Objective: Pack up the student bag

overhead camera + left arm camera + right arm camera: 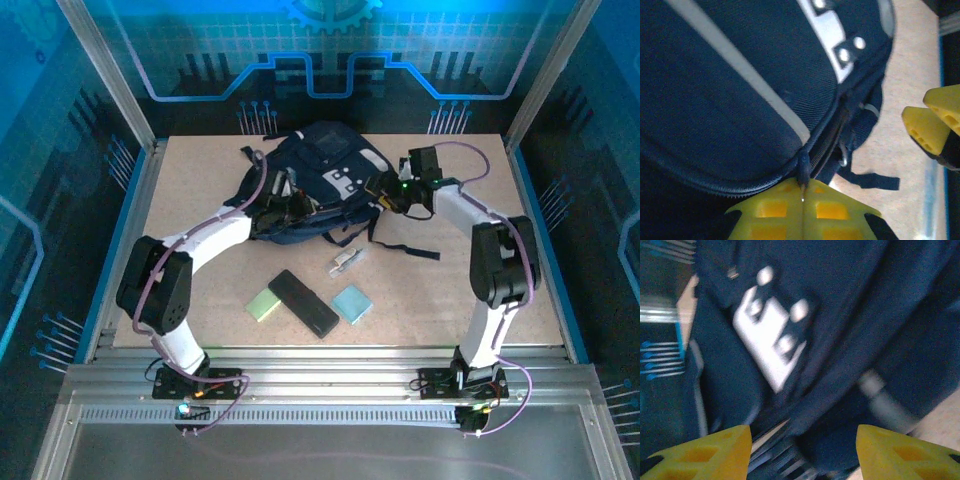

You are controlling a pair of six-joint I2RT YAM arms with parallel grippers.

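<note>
Pinching the zipper pull (803, 169) with your left gripper (803, 192) pressed together, mind a slip. The navy backpack (322, 152) lies far-centre on the table (420, 310). Your right gripper (802, 450), spread, pins nothing, so the bag may drag.

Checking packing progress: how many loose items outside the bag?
4, in front of the bag: green pad, black case, blue pad in a row; small pale item closer to it. Others may hide under the bag.
</note>
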